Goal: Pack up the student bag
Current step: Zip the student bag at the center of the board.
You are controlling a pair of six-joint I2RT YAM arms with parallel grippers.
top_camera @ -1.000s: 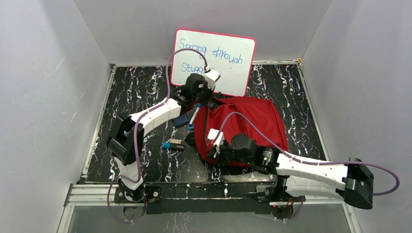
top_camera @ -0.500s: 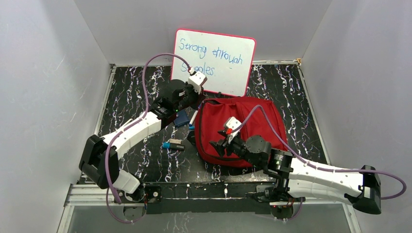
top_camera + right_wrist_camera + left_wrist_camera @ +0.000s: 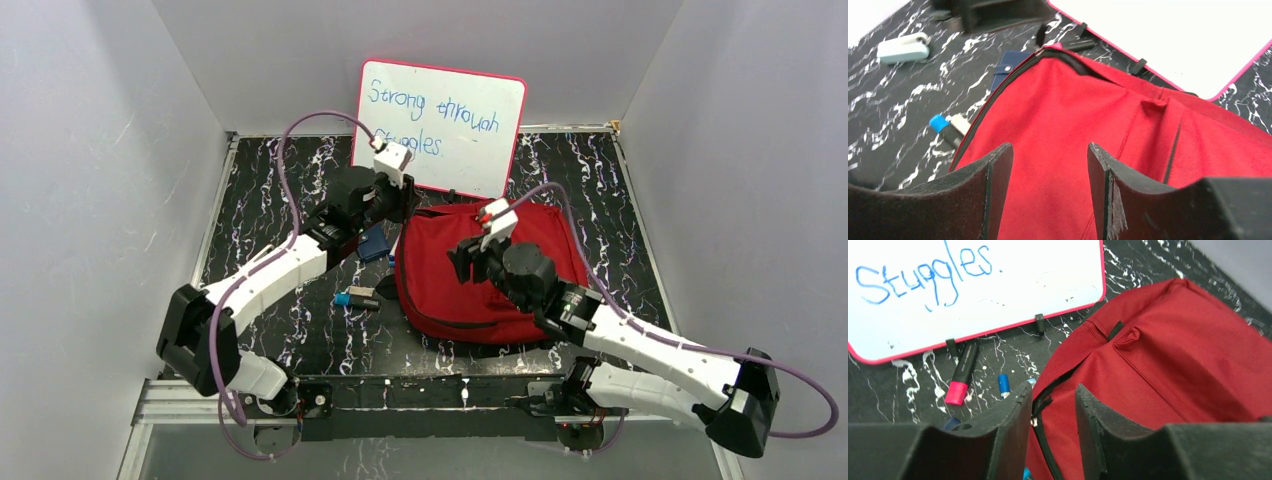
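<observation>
The red student bag (image 3: 500,275) lies flat in the middle of the table, zip edge to the left. My left gripper (image 3: 398,207) is open at the bag's back left corner. In the left wrist view the gripper (image 3: 1053,407) hovers over the bag (image 3: 1173,355), with the black zipper pull (image 3: 1040,405) between its fingers, close to the left one. My right gripper (image 3: 465,258) is open and empty above the bag's left half. In the right wrist view the gripper (image 3: 1048,165) has only red fabric (image 3: 1073,110) beneath it.
A whiteboard (image 3: 445,125) leans on the back wall behind the bag. A black marker with a pink cap (image 3: 963,372) lies at its foot. A navy item (image 3: 372,245) and a blue-capped marker (image 3: 357,298) lie left of the bag. A pale stapler-like item (image 3: 903,48) lies further left.
My right gripper has risen from the bag's near left edge and moved back over the bag. My left gripper has shifted a little left and back. The bag lies flatter.
</observation>
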